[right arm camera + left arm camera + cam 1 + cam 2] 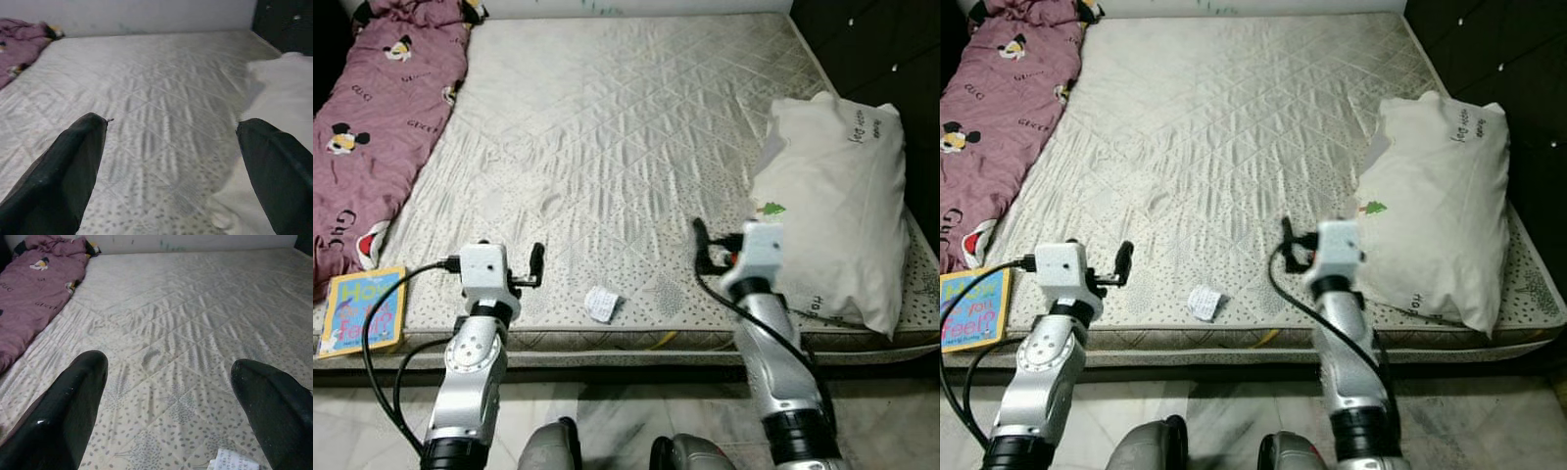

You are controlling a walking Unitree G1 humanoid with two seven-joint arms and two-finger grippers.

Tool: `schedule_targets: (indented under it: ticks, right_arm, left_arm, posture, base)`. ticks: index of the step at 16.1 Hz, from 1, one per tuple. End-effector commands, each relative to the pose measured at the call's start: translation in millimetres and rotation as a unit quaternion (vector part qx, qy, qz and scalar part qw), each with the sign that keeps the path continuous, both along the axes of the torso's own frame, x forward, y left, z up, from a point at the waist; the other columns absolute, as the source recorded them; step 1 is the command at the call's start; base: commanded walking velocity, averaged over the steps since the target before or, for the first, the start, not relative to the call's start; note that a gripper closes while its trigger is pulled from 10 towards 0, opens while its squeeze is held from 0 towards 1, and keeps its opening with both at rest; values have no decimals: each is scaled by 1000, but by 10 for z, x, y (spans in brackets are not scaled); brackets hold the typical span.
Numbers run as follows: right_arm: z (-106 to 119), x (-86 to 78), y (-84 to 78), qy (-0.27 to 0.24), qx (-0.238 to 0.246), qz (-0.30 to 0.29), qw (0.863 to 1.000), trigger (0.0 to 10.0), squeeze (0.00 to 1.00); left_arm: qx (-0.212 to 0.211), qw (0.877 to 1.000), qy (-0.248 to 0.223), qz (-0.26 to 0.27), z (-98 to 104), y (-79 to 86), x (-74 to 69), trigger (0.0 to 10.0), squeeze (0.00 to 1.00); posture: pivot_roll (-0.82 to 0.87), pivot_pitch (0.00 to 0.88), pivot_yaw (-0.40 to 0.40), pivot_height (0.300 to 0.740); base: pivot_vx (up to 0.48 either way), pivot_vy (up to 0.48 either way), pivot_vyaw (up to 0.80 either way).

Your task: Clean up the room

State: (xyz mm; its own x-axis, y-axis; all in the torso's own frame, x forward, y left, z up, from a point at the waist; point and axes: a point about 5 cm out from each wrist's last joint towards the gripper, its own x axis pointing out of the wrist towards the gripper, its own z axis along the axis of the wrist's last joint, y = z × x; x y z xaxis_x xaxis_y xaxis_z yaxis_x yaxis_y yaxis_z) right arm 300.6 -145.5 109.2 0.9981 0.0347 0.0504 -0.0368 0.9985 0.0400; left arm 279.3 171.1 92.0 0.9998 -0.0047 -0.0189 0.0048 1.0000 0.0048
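Both silver arms rise from the bottom of the head views, over pale marbled floor (636, 406) at the foot of the bed. Bare quilted mattress (617, 127), cream with a diamond stitch and a leaf print along the near border, takes up most of the scene; a dark wall or headboard runs along its right side.

Items on the bed:
- Crumpled white paper scrap (602, 304), near the front edge, between the two arms and closer to the left one.
- Pink blanket (377, 108) with cartoon-mouse print, bunched along the left side.
- Children's book (360, 310) with a blue and yellow cover, flat at the front-left corner, just beside the blanket's near end.
- White pillow (837, 206) with small printed marks, on the right side, its near end reaching the front-right edge.

Left hand (536, 262) is held well above the front border of the mattress, fingers (73, 411) spread apart with nothing between them; the paper scrap lies just to its right. Right hand (701, 243) is held over the mattress just beside the pillow's near-left edge, possibly brushing it, fingers likewise parted and empty in its wrist view.
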Motion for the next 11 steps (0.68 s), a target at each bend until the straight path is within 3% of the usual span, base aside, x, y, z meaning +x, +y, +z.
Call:
schedule_targets:
  ticks: [1, 2, 4, 8, 11]
  right_arm:
    - [-37, -6, 12, 5, 1, 2, 1000, 10000, 0]
    - [-20, 30, 54, 3, 4, 9, 1000, 10000, 0]
    - [10, 70, 93, -4, 8, 15, 1000, 10000, 0]
    - [-22, 77, 48, -9, 18, -15, 1000, 10000, 0]
    - [-34, 53, 21, -9, 10, -11, 1000, 10000, 0]
  left_arm:
    - [3, 1000, 4, -2, -29, 27, -13, 10000, 0]
    - [3, 1000, 5, -7, -39, 6, 23, 10000, 0]
    - [0, 1000, -3, -8, -2, -18, 54, 10000, 0]
    - [15, 1000, 2, -23, -11, 4, 38, 10000, 0]
    - [20, 999, -4, -32, 12, -29, 107, 10000, 0]
  posture:
    - [22, 105, 17, 740]
    - [20, 100, 12, 740]
    - [29, 92, 14, 740]
    - [40, 46, 81, 740]
    - [32, 65, 55, 740]
  base:
    - [0, 0, 475]
    - [0, 0, 800]
    - [0, 0, 0]
    - [0, 0, 0]
    - [0, 0, 0]
